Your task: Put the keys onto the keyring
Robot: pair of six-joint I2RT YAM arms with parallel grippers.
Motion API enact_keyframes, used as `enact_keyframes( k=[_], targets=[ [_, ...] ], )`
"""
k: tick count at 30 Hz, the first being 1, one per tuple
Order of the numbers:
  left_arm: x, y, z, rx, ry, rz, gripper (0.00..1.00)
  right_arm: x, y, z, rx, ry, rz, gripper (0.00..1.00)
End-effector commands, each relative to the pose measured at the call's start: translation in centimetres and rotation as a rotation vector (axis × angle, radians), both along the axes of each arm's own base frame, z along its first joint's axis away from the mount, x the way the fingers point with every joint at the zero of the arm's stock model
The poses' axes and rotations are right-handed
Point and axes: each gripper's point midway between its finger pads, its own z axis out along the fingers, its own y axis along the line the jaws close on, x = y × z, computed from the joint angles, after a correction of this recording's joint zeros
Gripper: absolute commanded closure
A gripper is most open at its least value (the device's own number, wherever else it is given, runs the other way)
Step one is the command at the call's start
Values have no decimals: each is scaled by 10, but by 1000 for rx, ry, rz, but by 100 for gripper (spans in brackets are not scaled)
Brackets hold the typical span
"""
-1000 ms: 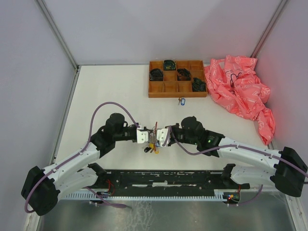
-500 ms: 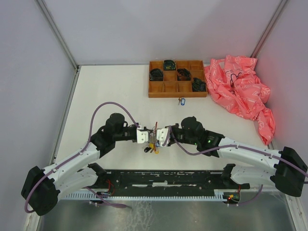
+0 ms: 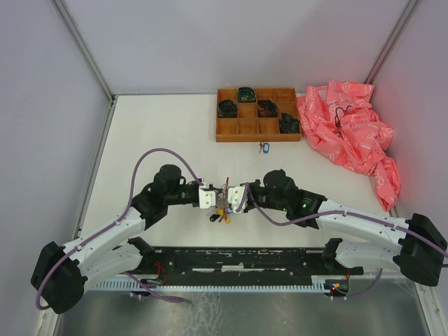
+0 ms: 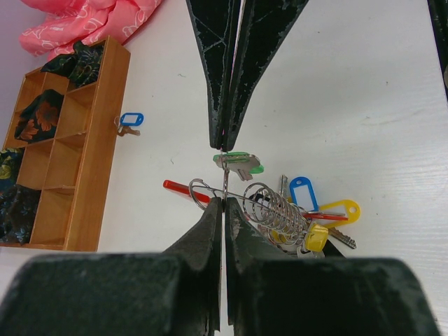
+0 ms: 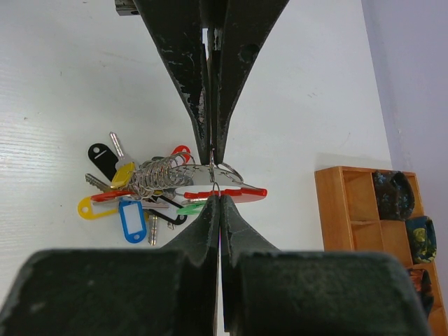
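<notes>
The keyring [image 4: 225, 180] is a thin wire ring seen edge-on between the two grippers. My left gripper [image 4: 224, 203] is shut on its near side. My right gripper [image 5: 215, 197] is shut on a wire loop of it from the opposite side. The two sets of fingertips nearly touch [image 3: 225, 197]. A green-tagged key [image 4: 239, 163] sits right at the ring; whether it is threaded I cannot tell. A red strap [image 5: 234, 190], a coil of rings [image 4: 275, 210] and blue [image 4: 302, 190], yellow [image 4: 340, 210] and black [image 5: 101, 155] tagged keys hang below. A loose blue-tagged key [image 3: 264, 147] lies by the tray.
The wooden compartment tray [image 3: 241, 133] stands at the back with dark coiled items in several cells. A crumpled pink bag [image 3: 350, 129] lies to its right. Walls enclose the table on three sides.
</notes>
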Motion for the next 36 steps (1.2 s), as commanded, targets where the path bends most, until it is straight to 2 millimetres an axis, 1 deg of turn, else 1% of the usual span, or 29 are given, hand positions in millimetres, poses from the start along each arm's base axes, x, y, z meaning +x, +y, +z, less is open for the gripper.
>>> enact_keyframes(
  k=[1, 6, 11, 16, 22, 28, 36],
  targets=[
    [6, -5, 23, -49, -90, -4, 97, -1, 7, 24, 65, -20, 7, 99],
    [6, -5, 23, -51, -90, -1, 97, -2, 8, 23, 61, -10, 12, 99],
    [6, -5, 24, -52, -89, -1, 97, -4, 9, 26, 74, -10, 21, 99],
    [5, -5, 24, -55, -84, -7, 97, 0, 9, 29, 89, -21, -5, 99],
    [5, -5, 23, -53, -81, -8, 97, 6, 4, 26, 72, -34, -41, 99],
    [5, -6, 22, -50, -77, -8, 97, 4, 6, 25, 60, -31, -34, 99],
    [4, -6, 24, -54, -77, -13, 97, 3, 9, 29, 81, -37, -26, 99]
  ],
)
